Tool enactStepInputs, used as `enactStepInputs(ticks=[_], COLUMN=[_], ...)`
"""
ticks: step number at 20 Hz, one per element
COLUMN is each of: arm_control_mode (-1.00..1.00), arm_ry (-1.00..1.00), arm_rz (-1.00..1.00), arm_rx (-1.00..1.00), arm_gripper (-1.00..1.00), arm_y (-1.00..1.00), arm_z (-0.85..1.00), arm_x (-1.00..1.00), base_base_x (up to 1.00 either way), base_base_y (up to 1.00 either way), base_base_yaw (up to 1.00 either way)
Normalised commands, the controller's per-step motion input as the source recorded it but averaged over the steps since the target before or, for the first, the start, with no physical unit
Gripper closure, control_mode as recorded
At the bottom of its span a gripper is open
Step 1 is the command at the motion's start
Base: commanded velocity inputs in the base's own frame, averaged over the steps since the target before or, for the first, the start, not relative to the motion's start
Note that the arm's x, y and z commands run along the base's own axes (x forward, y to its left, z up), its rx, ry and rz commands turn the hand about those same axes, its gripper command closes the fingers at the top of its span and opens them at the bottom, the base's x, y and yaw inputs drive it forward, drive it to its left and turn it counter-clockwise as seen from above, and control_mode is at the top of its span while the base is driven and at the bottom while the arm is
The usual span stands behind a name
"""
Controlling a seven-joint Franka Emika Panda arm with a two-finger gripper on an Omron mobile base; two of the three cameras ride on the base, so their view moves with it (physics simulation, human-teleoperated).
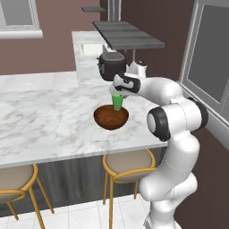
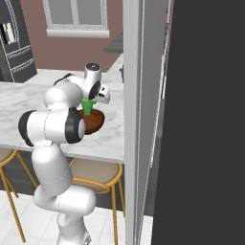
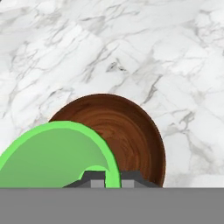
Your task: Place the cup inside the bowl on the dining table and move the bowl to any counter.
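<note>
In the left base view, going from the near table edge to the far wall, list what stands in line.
Stool → dining table → bowl with cup → toaster.

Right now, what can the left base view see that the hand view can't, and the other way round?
Left base view alone: the white arm, two stools under the dining table, and a black appliance on the far counter. Hand view alone: the cup's hollow inside from above, and the swirly wood grain inside the bowl, with the gripper pinching the cup's rim. Both share: the green cup held over the brown bowl on white marble.
</note>
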Motion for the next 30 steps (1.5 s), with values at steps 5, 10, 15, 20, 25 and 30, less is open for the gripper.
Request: enactStepInputs(ticks=[5, 10, 15, 20, 25, 30], arm_control_mode=[-1.00, -1.00, -1.00, -1.00, -1.00, -1.00], arm_ry=[0.00, 0.00, 0.00, 0.00, 0.00, -0.01], arm_rz=[0.00, 0.00, 0.00, 0.00, 0.00, 0.00], arm_rx=[0.00, 0.00, 0.00, 0.00, 0.00, 0.00], arm_gripper=[1.00, 1.00, 1.00, 1.00, 1.00, 1.00], arm_y=[0.34, 0.14, 0.00, 0.00, 0.00, 0.00], arm_z=[0.00, 0.00, 0.00, -0.12, -0.28, -0.31], arm_x=[-0.02, 0.00, 0.00, 0.00, 0.00, -0.03], base_base_x=[0.00, 0.00, 0.00, 0.00, 0.00, 0.00], base_base_y=[0.00, 0.00, 0.00, 0.00, 0.00, 0.00], base_base_yaw=[0.00, 0.00, 0.00, 0.00, 0.00, 0.00])
